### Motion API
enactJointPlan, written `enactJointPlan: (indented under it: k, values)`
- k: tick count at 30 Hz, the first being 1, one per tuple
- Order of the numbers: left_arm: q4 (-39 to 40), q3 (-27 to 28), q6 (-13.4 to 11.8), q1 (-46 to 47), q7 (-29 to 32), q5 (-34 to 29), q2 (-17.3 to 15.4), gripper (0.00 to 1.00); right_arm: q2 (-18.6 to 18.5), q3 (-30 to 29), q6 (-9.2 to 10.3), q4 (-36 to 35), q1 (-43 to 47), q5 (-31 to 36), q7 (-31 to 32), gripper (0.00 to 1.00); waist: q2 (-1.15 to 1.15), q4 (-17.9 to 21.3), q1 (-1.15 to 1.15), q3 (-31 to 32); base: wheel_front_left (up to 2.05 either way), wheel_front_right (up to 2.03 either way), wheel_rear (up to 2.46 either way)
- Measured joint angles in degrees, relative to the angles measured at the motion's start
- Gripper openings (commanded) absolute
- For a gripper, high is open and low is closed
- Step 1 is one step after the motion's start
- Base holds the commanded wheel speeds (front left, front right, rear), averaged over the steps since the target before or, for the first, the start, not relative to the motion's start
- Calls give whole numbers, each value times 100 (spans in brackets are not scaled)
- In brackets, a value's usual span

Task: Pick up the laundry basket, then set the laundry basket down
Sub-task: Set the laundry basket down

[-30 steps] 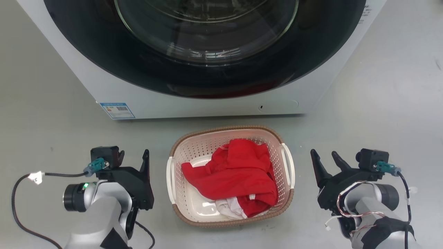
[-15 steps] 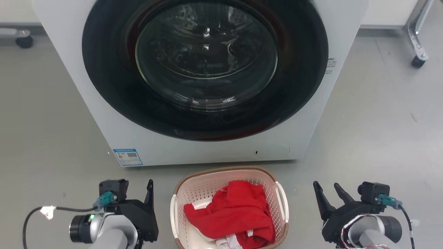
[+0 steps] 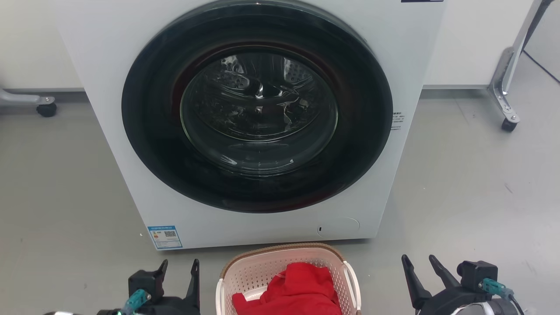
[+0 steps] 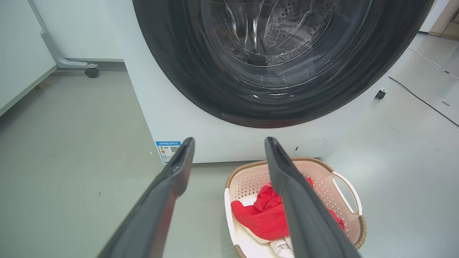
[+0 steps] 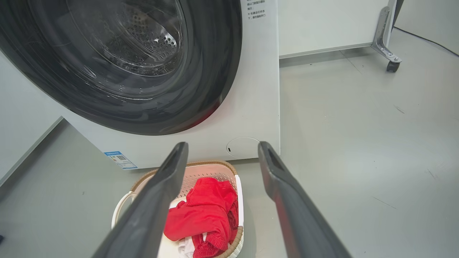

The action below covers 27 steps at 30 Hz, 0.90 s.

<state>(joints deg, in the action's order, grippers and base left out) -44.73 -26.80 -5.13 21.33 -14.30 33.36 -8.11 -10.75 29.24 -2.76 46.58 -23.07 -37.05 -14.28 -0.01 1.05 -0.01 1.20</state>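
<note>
1. Right now your laundry basket (image 3: 258, 273) sits on the floor (image 3: 459, 197), just in front of the washing machine (image 3: 258, 131) and between your two grippers. Its near part is cut off by the bottom edge of the head view.
2. Your left gripper (image 3: 179, 264) is just left of the basket but apart from it. Its jaws stand wide open and hold nothing.
3. Your right gripper (image 3: 418, 262) is a little farther off on the right, jaws likewise spread and empty.
4. Since nothing is gripped and the basket rests on the floor, I judge the step in hand to be the reach before the lift.
5. Send each gripper to the white handle on its own side, the left handle (image 3: 218, 297) and the right handle (image 3: 353, 284). Take the handle bar between the fingers rather than the perforated wall, which would likely flex.
6. Time the two arms to arrive together, allowing for the wider gap on the right. A one-sided nudge could slide so light a basket across the smooth floor.
7. Close both grips fully before raising anything, then lift evenly and keep the rim level so the red clothes (image 3: 302, 288) inside do not shift.
8. Mind the far rim, which is close to the machine's front. Go straight up, or slightly toward yourself.
9. Lower it flat, and open the jaws only once the base bears on the floor.
</note>
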Motion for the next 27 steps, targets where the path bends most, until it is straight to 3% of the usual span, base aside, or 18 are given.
enactJointPlan:
  k: [16,27]
  values:
    - [1940,388,-186,-1613,0,-561,-115,100,-407,-275,620,-1962,1402,547,-1,100,1,22,1,286,0,0,0]
    - [2770,765,-194,-2310,0,-902,-89,100,-505,-427,839,-2934,2150,862,0,100,1,-47,1,367,0,0,0]
